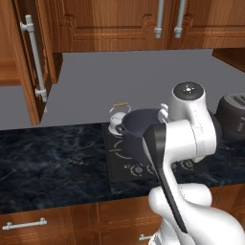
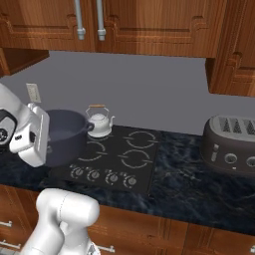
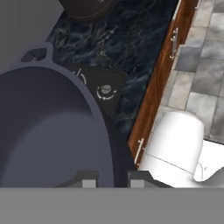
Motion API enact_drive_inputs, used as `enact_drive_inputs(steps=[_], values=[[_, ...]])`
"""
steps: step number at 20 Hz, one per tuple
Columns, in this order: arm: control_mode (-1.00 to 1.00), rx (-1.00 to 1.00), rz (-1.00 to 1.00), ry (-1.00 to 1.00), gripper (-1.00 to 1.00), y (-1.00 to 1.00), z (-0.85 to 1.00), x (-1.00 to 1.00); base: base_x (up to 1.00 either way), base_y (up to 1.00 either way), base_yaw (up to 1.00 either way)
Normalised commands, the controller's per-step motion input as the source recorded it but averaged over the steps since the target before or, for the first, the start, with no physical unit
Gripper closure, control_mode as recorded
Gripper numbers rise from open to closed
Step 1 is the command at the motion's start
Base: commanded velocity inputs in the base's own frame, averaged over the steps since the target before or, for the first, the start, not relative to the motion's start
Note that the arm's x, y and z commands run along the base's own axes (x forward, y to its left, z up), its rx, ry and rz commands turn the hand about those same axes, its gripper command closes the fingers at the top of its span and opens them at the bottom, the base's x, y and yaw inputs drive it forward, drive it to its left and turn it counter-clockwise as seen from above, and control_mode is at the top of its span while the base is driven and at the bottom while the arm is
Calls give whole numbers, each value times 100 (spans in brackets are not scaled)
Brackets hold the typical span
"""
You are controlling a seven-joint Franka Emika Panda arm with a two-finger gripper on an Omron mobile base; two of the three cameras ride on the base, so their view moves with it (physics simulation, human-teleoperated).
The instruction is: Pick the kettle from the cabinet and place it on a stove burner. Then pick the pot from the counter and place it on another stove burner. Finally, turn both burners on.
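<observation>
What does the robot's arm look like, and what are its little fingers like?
The robot arm is smooth, glossy white with fat rounded segments, dark joints and a long black stripe down one link. A round dark grey cap with shiny spots tops one joint. Its gripper ends in two small, blocky dark grey fingertips with paler square pads.

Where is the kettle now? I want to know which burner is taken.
In the right base view the kettle sits on the cooktop's back-left burner, just right of the pot held by the gripper.
</observation>
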Motion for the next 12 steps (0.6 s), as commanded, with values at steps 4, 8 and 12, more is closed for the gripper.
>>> enact_drive_inputs(steps=[4, 8, 12], values=[[-100, 0, 0, 4, 100, 0, 0, 28, 0, 0, 0], [-100, 0, 0, -2, 100, -34, -1, 5, 0, 0, 0], [-100, 0, 0, -9, 100, -50, -4, 0, 0, 0, 0]])
